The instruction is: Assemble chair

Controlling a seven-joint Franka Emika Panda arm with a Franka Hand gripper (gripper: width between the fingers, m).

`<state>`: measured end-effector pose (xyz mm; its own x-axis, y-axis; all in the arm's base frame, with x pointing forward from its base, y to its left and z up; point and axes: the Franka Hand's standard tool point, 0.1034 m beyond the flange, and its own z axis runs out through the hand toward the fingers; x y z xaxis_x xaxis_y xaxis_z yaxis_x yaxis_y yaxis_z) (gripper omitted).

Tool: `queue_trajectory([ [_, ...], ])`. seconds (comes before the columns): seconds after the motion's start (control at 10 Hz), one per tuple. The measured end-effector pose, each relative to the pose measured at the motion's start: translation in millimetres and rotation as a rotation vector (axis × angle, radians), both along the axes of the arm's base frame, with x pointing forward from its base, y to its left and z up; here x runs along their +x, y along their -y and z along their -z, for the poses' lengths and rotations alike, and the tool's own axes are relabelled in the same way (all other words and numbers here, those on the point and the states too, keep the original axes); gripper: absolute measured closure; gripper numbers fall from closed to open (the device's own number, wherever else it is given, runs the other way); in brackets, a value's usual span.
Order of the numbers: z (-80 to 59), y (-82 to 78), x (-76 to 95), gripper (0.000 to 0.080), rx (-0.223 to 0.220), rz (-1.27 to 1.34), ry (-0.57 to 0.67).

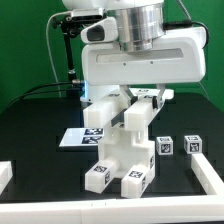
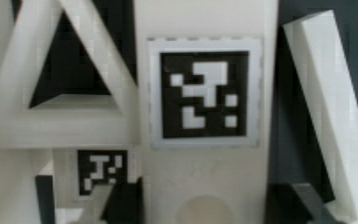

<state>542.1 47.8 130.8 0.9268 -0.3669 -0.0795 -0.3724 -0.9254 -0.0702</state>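
No words or brand marks can be read; the only print is black-and-white square tags. In the wrist view one large tag (image 2: 202, 92) sits on a broad white face of the chair (image 2: 202, 20), which fills most of the picture. A smaller tag (image 2: 101, 168) shows on another white face farther from the camera, and slanted white bars flank the broad face.

In the exterior view the chair (image 1: 122, 150) stands in the middle of the black table (image 1: 35, 150), a chunky white stack with two tagged feet at its base. The gripper (image 1: 138, 98) hangs right over its top, under the arm's wide white body. The fingers show at the top of the stack, clamped on the piece.

The marker board (image 1: 72, 139) lies flat behind the chair, towards the exterior view's left and partly hidden by it. Two loose tagged blocks (image 1: 166, 146) stand side by side on the exterior view's right, apart from the stack. Dark cables (image 1: 45, 88) run along the far left.
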Motion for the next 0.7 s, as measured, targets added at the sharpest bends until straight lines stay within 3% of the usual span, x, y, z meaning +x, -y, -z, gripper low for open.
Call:
queue_trajectory([
  [0.3, 0.9, -0.8, 8.2, 0.0515, -0.010, 0.017, 0.042],
  [0.7, 21.4, -3.8, 8.0, 0.0515, -0.027, 0.018, 0.034],
])
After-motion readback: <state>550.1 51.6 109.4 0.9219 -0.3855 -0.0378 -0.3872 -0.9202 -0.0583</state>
